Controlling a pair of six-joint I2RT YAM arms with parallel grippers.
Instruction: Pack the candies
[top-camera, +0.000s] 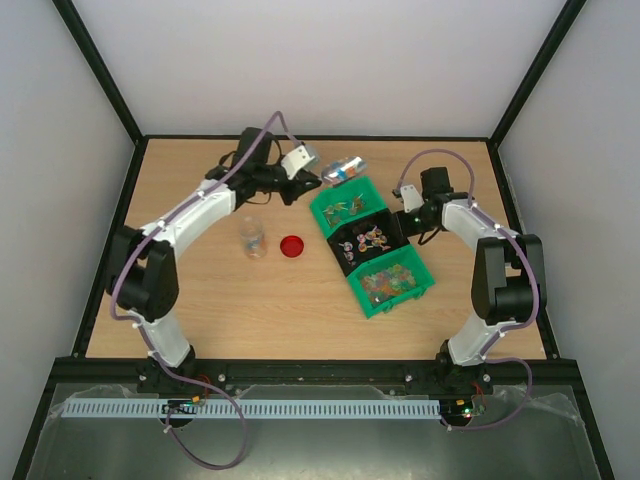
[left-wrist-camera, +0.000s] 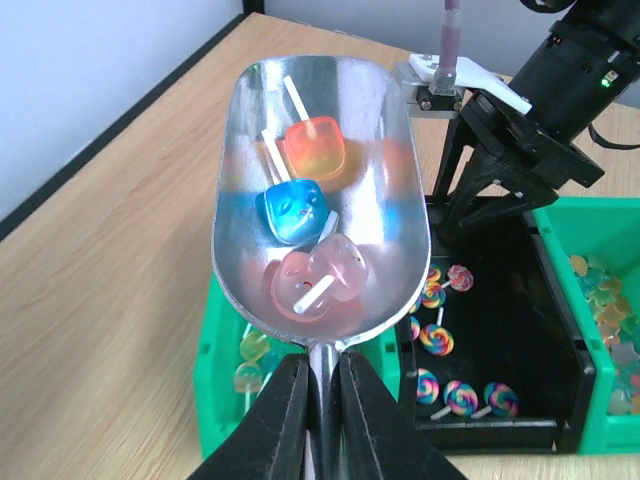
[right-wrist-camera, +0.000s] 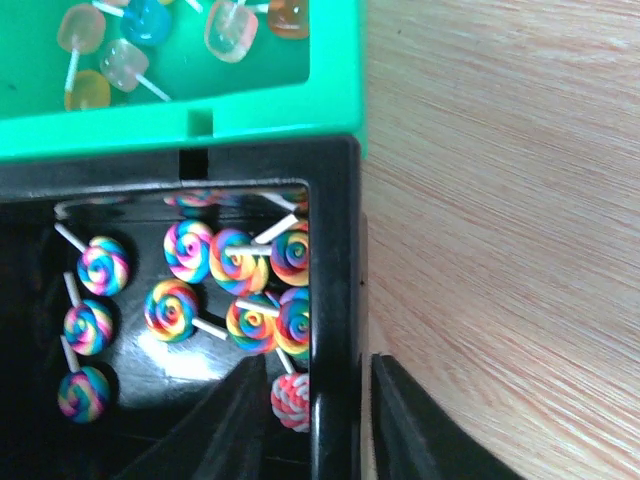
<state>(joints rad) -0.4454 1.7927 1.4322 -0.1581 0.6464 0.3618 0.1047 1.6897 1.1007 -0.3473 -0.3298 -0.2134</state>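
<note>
My left gripper (left-wrist-camera: 322, 400) is shut on the handle of the silver metal scoop (left-wrist-camera: 385, 250). The scoop holds several candies (left-wrist-camera: 293, 212): orange, blue and pink jelly sweets on sticks. In the top view the scoop (top-camera: 345, 170) hangs over the far end of the far green bin (top-camera: 318, 210). My right gripper (right-wrist-camera: 320, 410) is open. Its jaws straddle the right wall of the black bin (right-wrist-camera: 335, 300), with gaps on both sides. Swirl lollipops (right-wrist-camera: 210, 255) lie in that bin. In the top view my right gripper (top-camera: 404, 212) is at the black bin's far right side.
A clear jar (top-camera: 253, 237) stands open left of the bins, with the red round lid (top-camera: 292, 246) beside it. A near green bin (top-camera: 362, 297) holds more candies. The three bins stand in a diagonal row. The right arm (left-wrist-camera: 520, 130) is to the right of the scoop.
</note>
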